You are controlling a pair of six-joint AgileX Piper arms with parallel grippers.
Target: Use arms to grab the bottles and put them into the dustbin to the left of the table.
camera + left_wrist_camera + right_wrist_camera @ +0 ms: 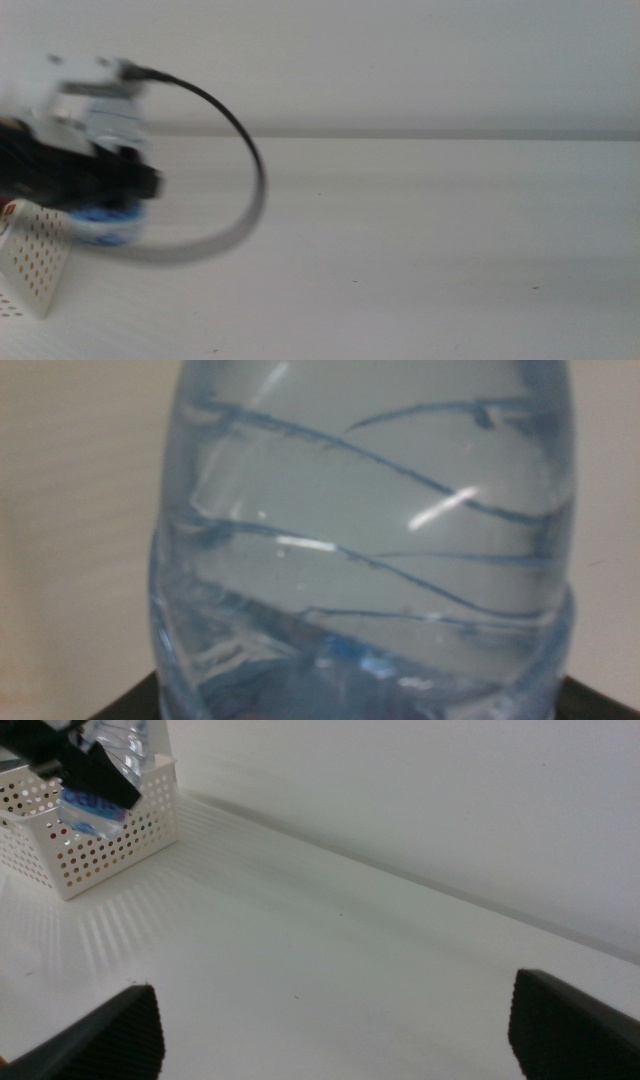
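Carrying the water bottle [112,215] toward the bin [38,262] at the counter's [420,250] left edge, the left gripper [120,185] has its jaws clamped on it. Next: release squarely above the bin. The right gripper [335,1025] waits, jaws apart.

My left arm [70,170] black and blurred, white wrist plate [75,95], thick black cable [245,170] looping, dark right jaws

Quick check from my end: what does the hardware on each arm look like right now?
Left arm: black body, white plate on top, thick black cable looping out; its pincer is blurred. Right pincer: two dark, blocky jaws, set wide apart.
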